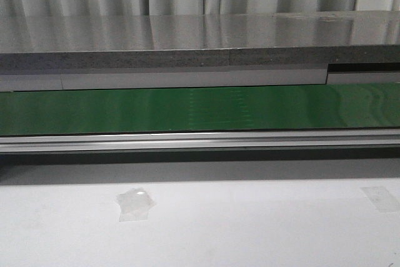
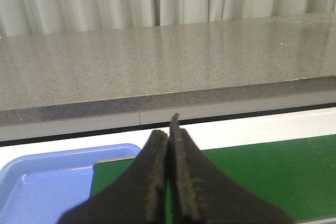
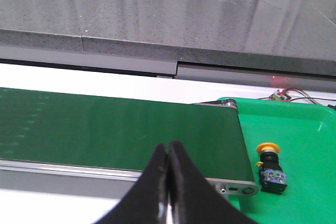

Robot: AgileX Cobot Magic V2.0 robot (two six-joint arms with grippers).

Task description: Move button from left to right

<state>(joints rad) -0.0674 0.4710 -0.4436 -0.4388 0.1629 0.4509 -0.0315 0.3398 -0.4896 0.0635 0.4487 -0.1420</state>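
At the far left, a light blue tray point(image 2: 37, 182) sits just beside the end of the green belt point(image 1: 200, 109), which runs across the whole front view below a long grey stone counter point(image 1: 187, 42). The left gripper point(image 2: 169, 129) points forward towards that end of the belt, its two dark fingers pressed together with nothing between them. A scrap of clear tape point(image 1: 134, 204) lies on the white table point(image 1: 250, 229) in front of the belt. The right gripper point(image 3: 169, 148) is likewise clenched on nothing, pointing forward towards the belt near its right end. Past that end is a green tray point(image 3: 304, 182), and in it lies the button point(image 3: 270, 163): a round orange-yellow cap on a dark, blocky body, standing upright, just beside the belt's roller end.
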